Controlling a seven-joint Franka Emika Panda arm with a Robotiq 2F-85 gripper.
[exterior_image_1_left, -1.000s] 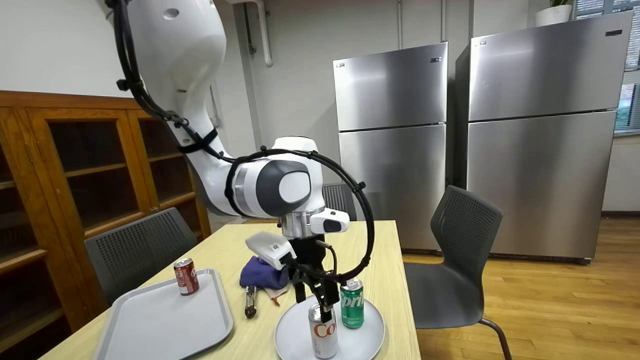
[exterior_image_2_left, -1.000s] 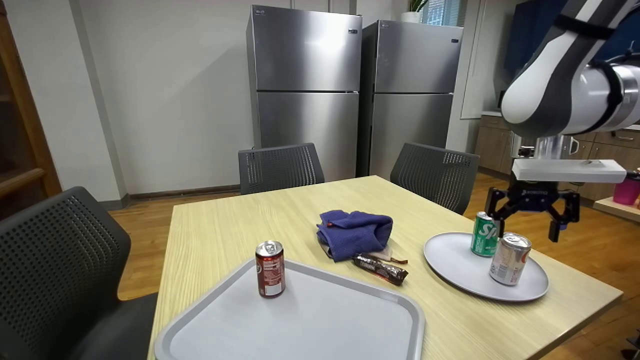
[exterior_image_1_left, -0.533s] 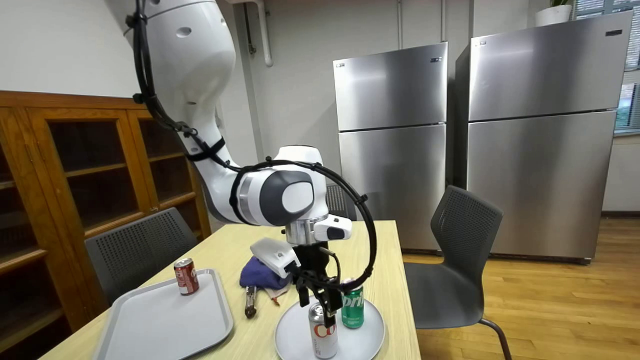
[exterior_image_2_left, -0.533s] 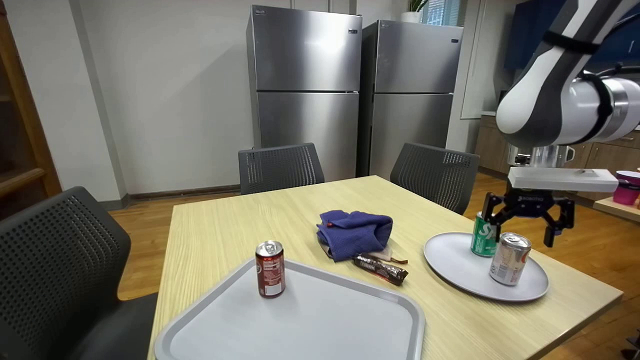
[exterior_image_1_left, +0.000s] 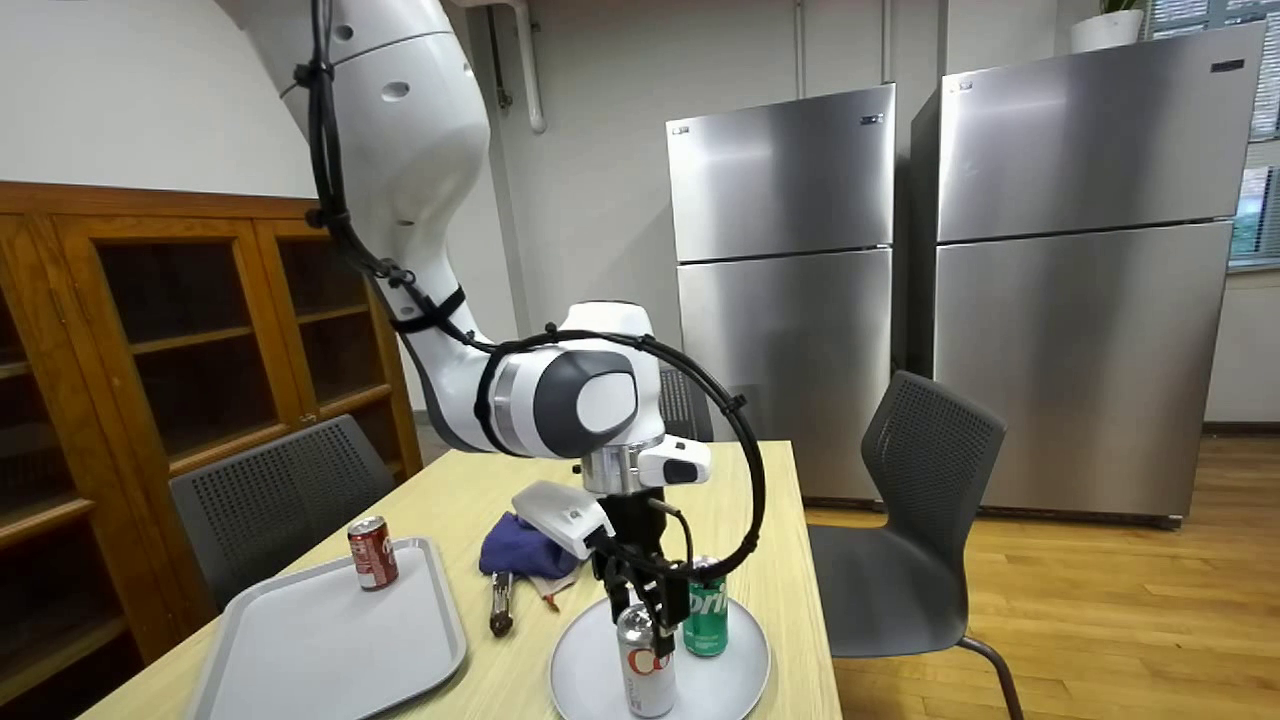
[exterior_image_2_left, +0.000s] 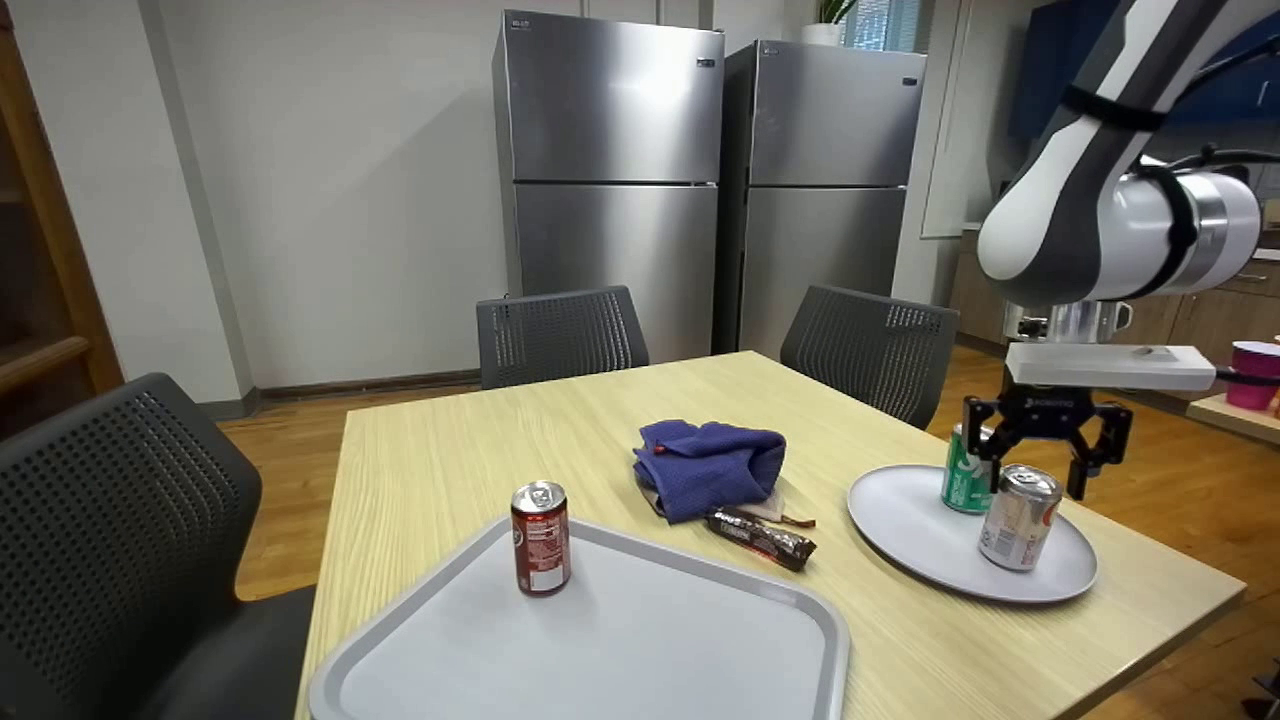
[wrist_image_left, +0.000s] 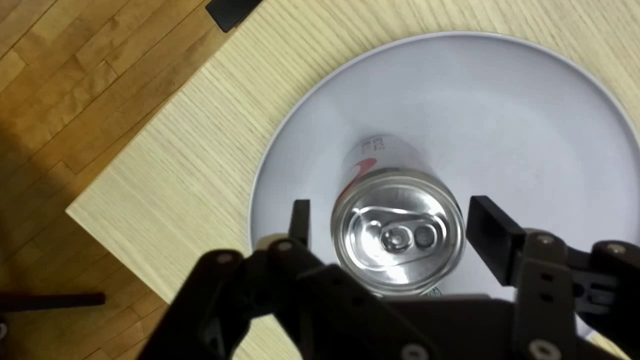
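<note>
Taking twelve as top of wrist view, find tool (wrist_image_left: 394, 231) released, with fingers parted and nothing gripped. See silver can (wrist_image_left: 397, 215) within the gap, with long axis upright, lid facing the tool and side showing toward twelve. Mark one finger apart from the rim at nine o'clock, another close by at three, with contact there uncertain; judge that nine-to-three line square across the upright axis. Cannot tell reach of fingertips past the rim. Locate silver can on grey plate (wrist_image_left: 525, 125), with a corner of the surface (wrist_image_left: 165, 215) out at nine o'clock. Note green can (exterior_image_1_left: 707, 622) near silver can at two o'clock in an exterior view. Log red can (exterior_image_2_left: 541, 540) upright on tray (exterior_image_2_left: 620, 640), well apart at about nine o'clock from grey plate in an exterior view.
</note>
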